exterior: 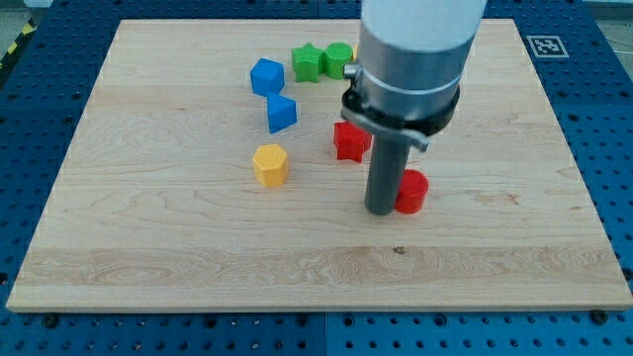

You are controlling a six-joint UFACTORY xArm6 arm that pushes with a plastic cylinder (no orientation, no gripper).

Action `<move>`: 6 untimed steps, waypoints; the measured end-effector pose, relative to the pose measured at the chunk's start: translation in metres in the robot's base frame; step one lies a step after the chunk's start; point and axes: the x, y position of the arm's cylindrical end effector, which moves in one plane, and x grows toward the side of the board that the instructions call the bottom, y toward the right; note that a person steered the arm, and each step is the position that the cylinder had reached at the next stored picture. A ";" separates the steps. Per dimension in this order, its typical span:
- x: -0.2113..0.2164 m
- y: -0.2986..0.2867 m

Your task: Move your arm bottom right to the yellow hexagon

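The yellow hexagon (269, 164) sits left of the board's middle. My tip (382, 210) rests on the board to the hexagon's right and a little lower, touching the left side of a red cylinder (411, 191). A red star (350, 140) lies just up and left of the rod. The arm's wide grey body hides the board above the rod.
Two blue blocks (266, 76) (281, 113) lie above the hexagon. A green star (308, 62) and a green cylinder (337, 59) sit near the view's top, with a yellow block mostly hidden behind the arm. The wooden board (148, 247) rests on a blue perforated table.
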 end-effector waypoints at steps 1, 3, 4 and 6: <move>-0.030 0.017; -0.039 0.022; -0.016 -0.002; -0.007 -0.048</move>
